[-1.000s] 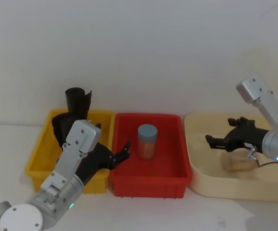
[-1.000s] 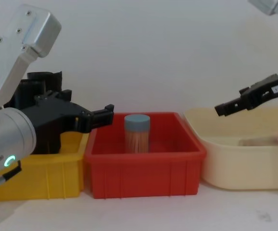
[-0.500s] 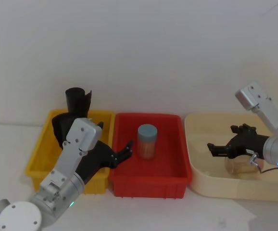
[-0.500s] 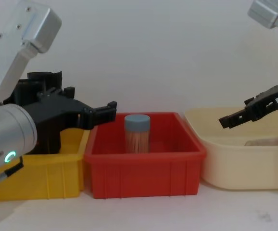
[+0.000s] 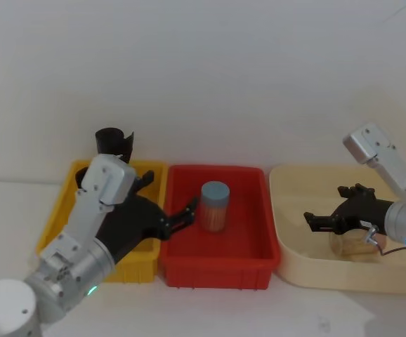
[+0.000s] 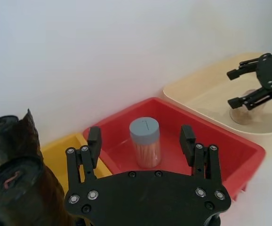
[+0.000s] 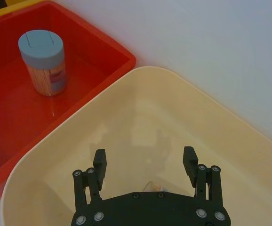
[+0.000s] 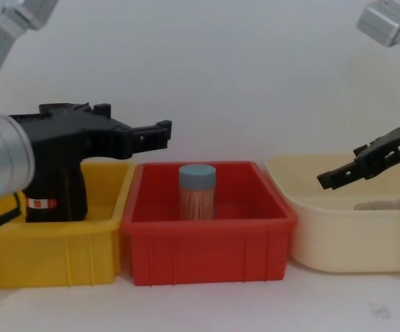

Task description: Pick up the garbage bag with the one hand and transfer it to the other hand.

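Note:
The garbage bag (image 8: 56,199), a black roll with a white-and-orange band, stands upright in the yellow bin (image 8: 48,252); it also shows in the left wrist view (image 6: 20,188). My left gripper (image 8: 160,133) hovers open above the bin, over the rim shared with the red bin (image 5: 169,195), and holds nothing. Both of its fingers (image 6: 94,141) stand wide apart. My right gripper (image 5: 324,205) hangs open and empty over the cream tray (image 5: 287,267), and also appears from the chest camera (image 8: 340,166) and its own wrist camera (image 7: 145,162).
A second black roll with a wavy top (image 5: 114,144) stands behind the garbage bag. A jar with a grey-blue lid (image 5: 214,206) stands in the red bin (image 8: 207,252). A clear jar (image 5: 350,246) lies in the cream tray. A white wall is close behind.
My left gripper has risen above the yellow bin and swung toward the red bin's rim, uncovering the banded roll. My right gripper has dropped lower over the cream tray.

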Tool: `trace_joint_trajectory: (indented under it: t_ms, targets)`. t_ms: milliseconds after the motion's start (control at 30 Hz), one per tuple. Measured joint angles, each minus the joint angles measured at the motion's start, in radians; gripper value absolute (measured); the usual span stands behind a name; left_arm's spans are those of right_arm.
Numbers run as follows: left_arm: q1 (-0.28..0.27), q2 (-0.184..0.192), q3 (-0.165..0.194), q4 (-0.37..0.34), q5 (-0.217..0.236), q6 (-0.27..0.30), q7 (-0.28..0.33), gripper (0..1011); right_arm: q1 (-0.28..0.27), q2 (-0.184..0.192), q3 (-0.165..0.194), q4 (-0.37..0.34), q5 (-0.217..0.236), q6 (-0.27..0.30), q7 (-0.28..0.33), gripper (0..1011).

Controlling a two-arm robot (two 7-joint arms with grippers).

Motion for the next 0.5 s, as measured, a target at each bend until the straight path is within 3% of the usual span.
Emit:
trace_joint_trajectory:
  t_ms: [267, 500]
  targets:
    - [0.067, 0.041, -0.051, -0.103, -0.045, 0.089, 0.000, 1001, 0.000, 0.001, -0.001, 0.001, -0.001, 0.001, 0.001, 1001]
    - [0.145, 0.076, -0.112, -0.199, -0.064, 0.174, 0.044, 1000, 0.000, 0.001, -0.002, 0.002, -0.002, 0.002, 0.001, 1001]
